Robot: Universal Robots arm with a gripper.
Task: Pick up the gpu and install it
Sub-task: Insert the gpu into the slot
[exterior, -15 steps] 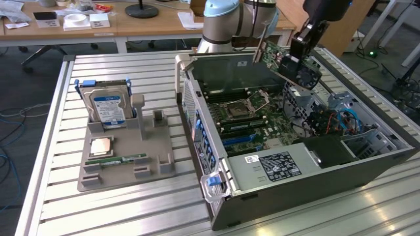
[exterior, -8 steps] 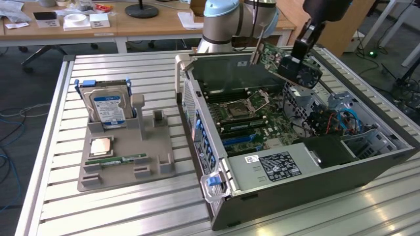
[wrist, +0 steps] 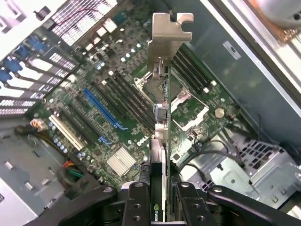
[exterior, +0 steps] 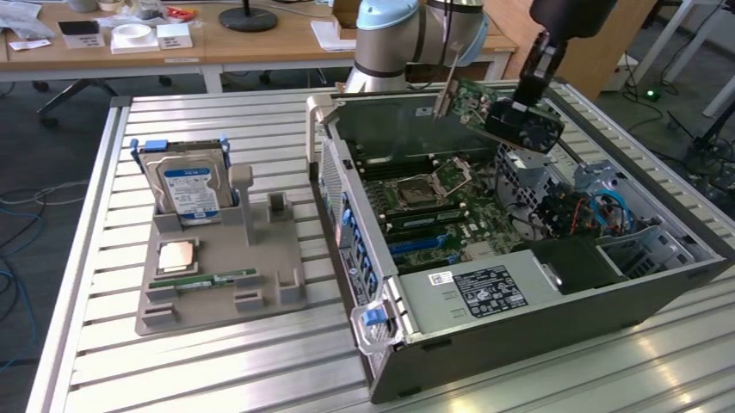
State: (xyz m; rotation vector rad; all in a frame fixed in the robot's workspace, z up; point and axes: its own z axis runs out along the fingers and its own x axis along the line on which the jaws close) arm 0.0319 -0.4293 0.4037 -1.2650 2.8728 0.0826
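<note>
Above the open computer case [exterior: 517, 301], my hand [exterior: 519, 105] is clenched on the gpu [exterior: 471, 99], which hangs in the air over the motherboard [exterior: 419, 202], clear of every slot. In the wrist view the card runs edge-on away from my fingers [wrist: 136, 203], with its silvery bracket [wrist: 168, 40] at the far end. I judge it light and stiff but fragile: a thin green board with exposed parts and a black cooler block on one face. I hold it at the cooler end, pads pressing both faces, which seems the safest purchase. The bracket end hangs free, so a knock there would lever the card, and the smooth faces could slip.
</note>
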